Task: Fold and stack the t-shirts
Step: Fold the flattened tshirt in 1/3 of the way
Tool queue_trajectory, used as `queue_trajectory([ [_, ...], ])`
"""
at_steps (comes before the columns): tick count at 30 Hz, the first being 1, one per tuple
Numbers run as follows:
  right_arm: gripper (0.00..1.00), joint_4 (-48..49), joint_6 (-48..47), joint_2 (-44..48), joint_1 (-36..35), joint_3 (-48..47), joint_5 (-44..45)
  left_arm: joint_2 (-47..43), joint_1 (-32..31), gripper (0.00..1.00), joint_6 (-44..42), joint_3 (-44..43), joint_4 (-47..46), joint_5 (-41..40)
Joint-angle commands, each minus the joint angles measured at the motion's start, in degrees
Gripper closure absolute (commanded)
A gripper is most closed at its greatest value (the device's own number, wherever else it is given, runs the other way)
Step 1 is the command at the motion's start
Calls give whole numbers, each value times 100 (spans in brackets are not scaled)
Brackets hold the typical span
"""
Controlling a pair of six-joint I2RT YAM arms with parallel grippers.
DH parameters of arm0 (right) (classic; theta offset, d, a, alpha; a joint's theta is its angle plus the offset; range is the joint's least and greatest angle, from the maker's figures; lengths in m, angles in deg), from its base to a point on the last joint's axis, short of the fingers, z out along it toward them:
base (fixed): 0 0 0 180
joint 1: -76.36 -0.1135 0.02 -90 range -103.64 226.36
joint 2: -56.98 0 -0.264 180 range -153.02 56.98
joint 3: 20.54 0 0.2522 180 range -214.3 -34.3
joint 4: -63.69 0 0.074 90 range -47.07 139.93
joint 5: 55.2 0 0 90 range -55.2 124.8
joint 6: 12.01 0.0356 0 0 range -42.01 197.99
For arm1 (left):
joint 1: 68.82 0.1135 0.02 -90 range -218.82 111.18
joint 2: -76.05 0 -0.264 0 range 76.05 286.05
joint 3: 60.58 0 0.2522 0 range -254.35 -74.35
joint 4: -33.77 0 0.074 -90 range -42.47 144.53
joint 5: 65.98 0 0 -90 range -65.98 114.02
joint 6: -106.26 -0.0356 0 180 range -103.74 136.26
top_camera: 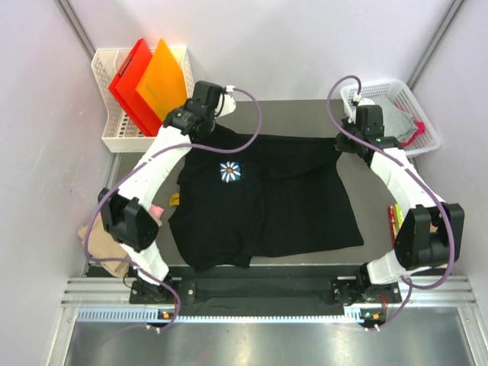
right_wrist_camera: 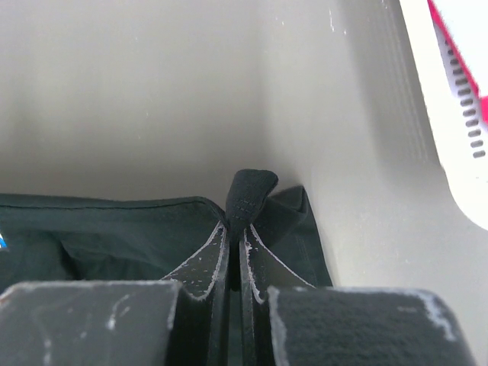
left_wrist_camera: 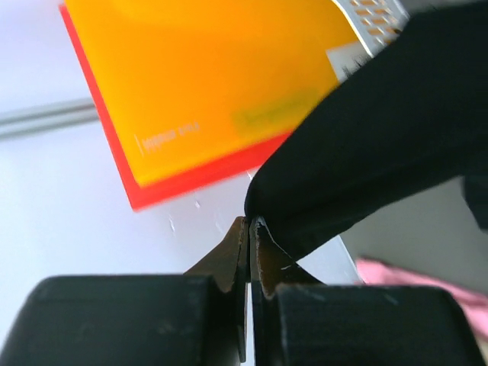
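A black t-shirt (top_camera: 267,202) with a white daisy on a blue patch (top_camera: 230,171) has its near part on the table and its far edge held up in the air by both my grippers. My left gripper (top_camera: 204,128) is shut on its far left edge; the left wrist view shows black cloth (left_wrist_camera: 366,152) pinched at the fingertips (left_wrist_camera: 250,226). My right gripper (top_camera: 347,141) is shut on the far right corner; the right wrist view shows a fold of black cloth (right_wrist_camera: 250,191) sticking up between the fingers. A tan shirt (top_camera: 99,244) and a bit of pink cloth (top_camera: 156,209) lie at the left.
A white basket (top_camera: 107,114) at the far left holds red (top_camera: 128,76) and orange (top_camera: 162,76) folders. Another white basket (top_camera: 427,126) at the far right holds grey and pink cloth. A colourful book (top_camera: 394,221) lies by the right arm.
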Motion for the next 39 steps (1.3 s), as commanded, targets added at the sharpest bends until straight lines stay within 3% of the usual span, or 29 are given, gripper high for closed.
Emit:
queue_trajectory([
  [1, 100, 31, 77, 526, 66, 262, 51, -742, -315, 100, 905, 154, 1295, -312],
  [10, 99, -609, 261, 1080, 57, 1043, 60, -1911, -553, 100, 2005, 1658, 2666, 240],
  [11, 87, -680, 261, 1107, 57, 1114, 51, -2008, -562, 100, 2128, 1693, 2833, 364],
  [13, 79, -917, 296, 1168, 48, 1255, 60, -2088, -562, 100, 2480, 1808, 3378, 706],
  [16, 54, -1163, 297, 1177, 39, 1291, 86, -2149, -562, 100, 2857, 2001, 3826, 1041],
  [17, 42, -1260, 297, 1142, 48, 1238, 260, -2202, -570, 100, 2929, 2036, 3915, 1355],
  [18, 38, -1357, 305, 1020, 48, 1168, 297, -2194, -570, 100, 3077, 2036, 3994, 1471],
  [22, 37, -1630, 472, 747, 48, 686, 447, -2141, -570, 99, 3254, 1914, 4337, 2060],
  [25, 37, -1630, 534, 536, 48, 361, 403, -2062, -570, 83, 3149, 1922, 4635, 2614],
  [30, 42, -1385, 578, -52, 39, 69, 289, -2123, -570, 68, 2912, 2098, 4706, 2915],
  [39, 47, -1199, 587, -1292, 31, -615, 104, -1482, -570, 68, 2631, 1659, 4277, 2370],
])
